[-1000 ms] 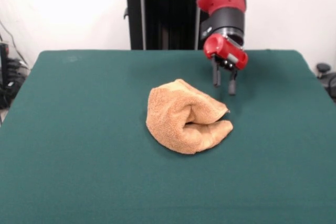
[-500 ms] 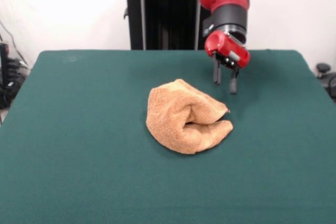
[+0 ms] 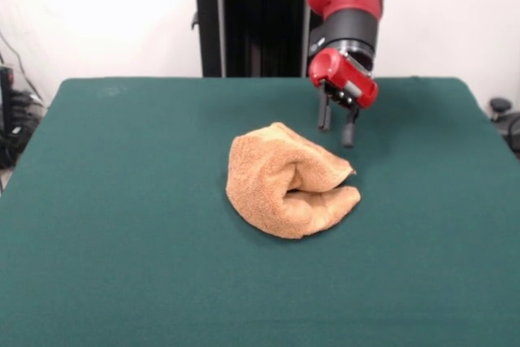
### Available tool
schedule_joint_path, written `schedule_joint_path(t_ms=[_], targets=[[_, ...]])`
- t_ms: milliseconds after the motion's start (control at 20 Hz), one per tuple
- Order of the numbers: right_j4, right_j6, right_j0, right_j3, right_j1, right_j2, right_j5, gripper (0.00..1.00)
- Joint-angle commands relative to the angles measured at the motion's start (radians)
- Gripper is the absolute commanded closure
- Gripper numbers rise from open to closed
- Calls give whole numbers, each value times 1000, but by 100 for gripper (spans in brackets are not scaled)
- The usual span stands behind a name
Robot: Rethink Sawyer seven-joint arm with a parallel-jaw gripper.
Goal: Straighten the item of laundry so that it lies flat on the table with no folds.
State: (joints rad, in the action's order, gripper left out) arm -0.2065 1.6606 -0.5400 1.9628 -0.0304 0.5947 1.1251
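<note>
The table (image 3: 122, 225), covered in dark green cloth, fills most of the frame. Just right of its centre lies the item of laundry (image 3: 284, 193), an orange-tan terry towel bunched into a rounded heap, with a fold rolled over along its right side and a dark opening between the layers there. Above and right of the heap, in the upper middle of the frame, the gripper (image 3: 336, 129) hangs from the red arm, its two dark fingers spread apart and grasping nothing, clear of the towel.
</note>
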Motion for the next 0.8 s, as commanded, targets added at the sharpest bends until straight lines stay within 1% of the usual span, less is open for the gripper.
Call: schedule_joint_path(t_ms=[50,200,800], targets=[[-76,-16,-36,-58,79,-22,-119,0],[-76,-6,-37,-74,100,-23,-111,0],[-83,17,-33,-97,130,-33,-96,0]])
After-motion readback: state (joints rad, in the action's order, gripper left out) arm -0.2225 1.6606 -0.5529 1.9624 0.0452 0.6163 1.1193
